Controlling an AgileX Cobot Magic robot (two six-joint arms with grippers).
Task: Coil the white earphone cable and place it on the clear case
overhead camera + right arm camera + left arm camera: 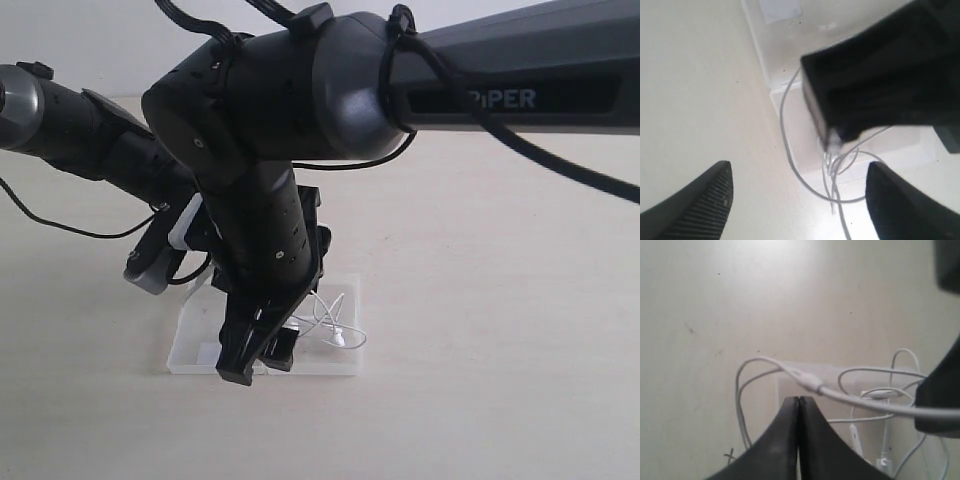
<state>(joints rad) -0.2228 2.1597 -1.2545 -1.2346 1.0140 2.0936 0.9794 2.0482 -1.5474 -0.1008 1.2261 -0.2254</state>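
On the clear case point(195, 348), the white earphone cable point(335, 325) is lying in loose loops, not a tight coil. Exterior view: the strands are sitting on the case half toward the view's right, with one earbud point(340, 338) resting near the front edge. Some loops are spilling off the rim onto the worktop point(500, 350). Right wrist view is showing one long loop of the cable point(785, 135) running off the case point(805, 45) onto bare worktop. A white patch point(780, 10) is showing in the other case half.

The left gripper point(799, 401) is sitting fully closed over the case point(830, 371), both fingers pressed flat together. The cable point(812, 385) is crossing just past its tips. One thick, blurred strand is hanging off the surface and running toward a black part that looks like the right gripper's finger point(940, 400). Can't tell whether any strand is pinched between the fingers. In the right wrist view the left gripper point(815, 100) is hovering low over the case, with a bit of white cable right at its tip.

The right gripper point(799, 170) is standing wide open and gripping nothing, its fingers straddling the left gripper and the cable bundle. Exterior view: the right gripper point(258, 345) is pointing down at the case and the left arm point(90, 130) is reaching in behind it.
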